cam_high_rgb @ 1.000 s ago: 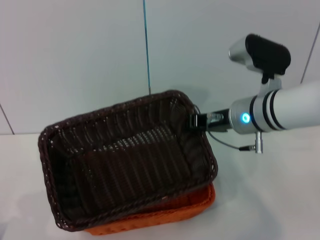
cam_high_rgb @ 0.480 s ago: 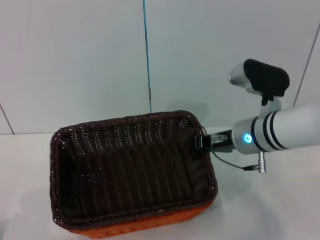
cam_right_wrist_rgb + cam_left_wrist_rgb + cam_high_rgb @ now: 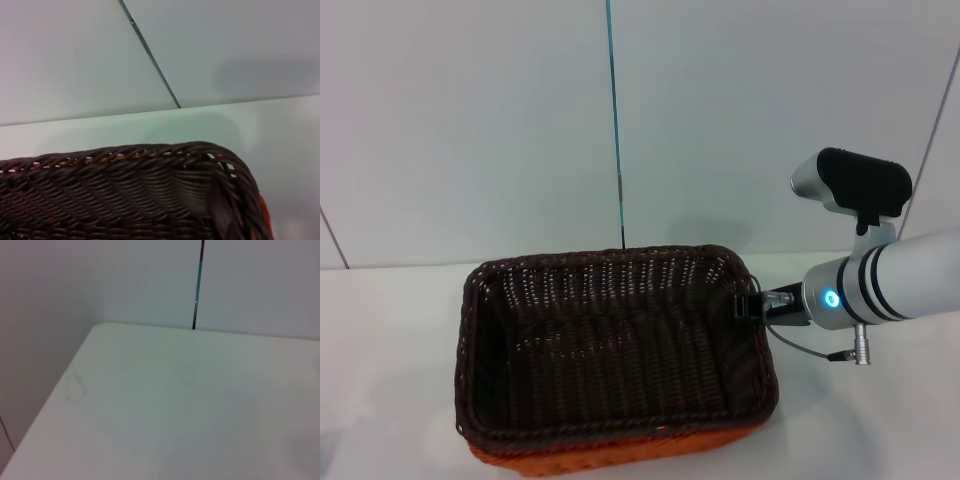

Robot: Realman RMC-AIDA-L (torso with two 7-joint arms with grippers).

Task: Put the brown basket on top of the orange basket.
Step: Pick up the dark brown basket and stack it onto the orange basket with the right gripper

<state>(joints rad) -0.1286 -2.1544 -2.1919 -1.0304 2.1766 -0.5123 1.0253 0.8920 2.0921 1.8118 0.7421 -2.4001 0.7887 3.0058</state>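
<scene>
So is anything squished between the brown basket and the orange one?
Nothing shows. In the head view the brown basket sits nested in the orange basket, leaving only an orange strip below its rim. The inside contact is hidden.

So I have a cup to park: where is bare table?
Bare table lies left of the brown basket, which is nested in the orange basket. The strip behind it is also bare. It is crowded at the right rim, by the right gripper.

A white table (image 3: pixel 880 420) is stretching across the near scene, lying under soft, even light. Behind it a pale panelled wall (image 3: pixel 470 120) is rising, with a thin dark vertical seam (image 3: pixel 614 120) running down its middle.
</scene>
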